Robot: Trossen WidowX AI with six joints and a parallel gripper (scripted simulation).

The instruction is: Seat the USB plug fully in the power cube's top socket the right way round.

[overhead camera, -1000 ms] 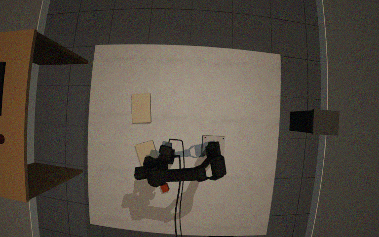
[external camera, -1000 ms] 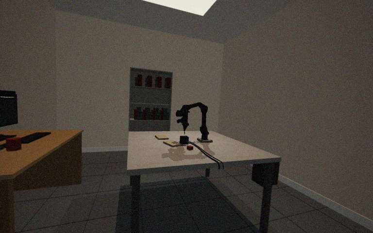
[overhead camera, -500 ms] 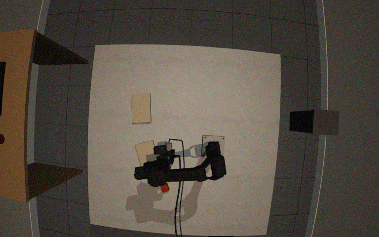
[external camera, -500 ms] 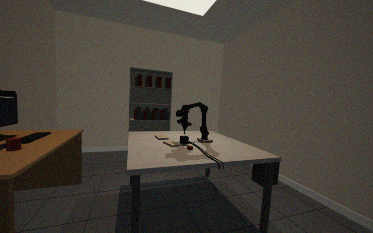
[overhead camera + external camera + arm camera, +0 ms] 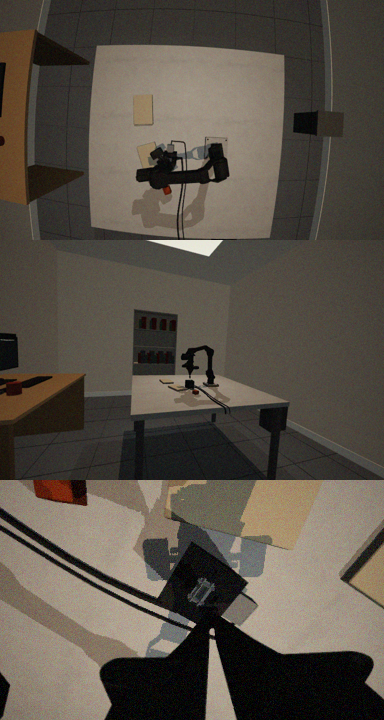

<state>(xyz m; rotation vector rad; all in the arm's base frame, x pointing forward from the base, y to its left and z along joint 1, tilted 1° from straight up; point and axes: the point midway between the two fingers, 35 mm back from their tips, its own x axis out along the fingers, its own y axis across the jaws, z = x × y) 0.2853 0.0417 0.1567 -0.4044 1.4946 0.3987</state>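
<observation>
I see fingers closed on nothing, poised above power cube [image 5: 202,585]; socket [image 5: 200,591] exposed. Red block [image 5: 61,490] on table [image 5: 310,630] nearby.

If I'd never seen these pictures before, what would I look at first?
Probably the black robot arm bent over the middle of the pale table, its gripper pinched shut and empty just above the dark power cube. Next, the little orange block and the two black cables running off the table's edge.
</observation>
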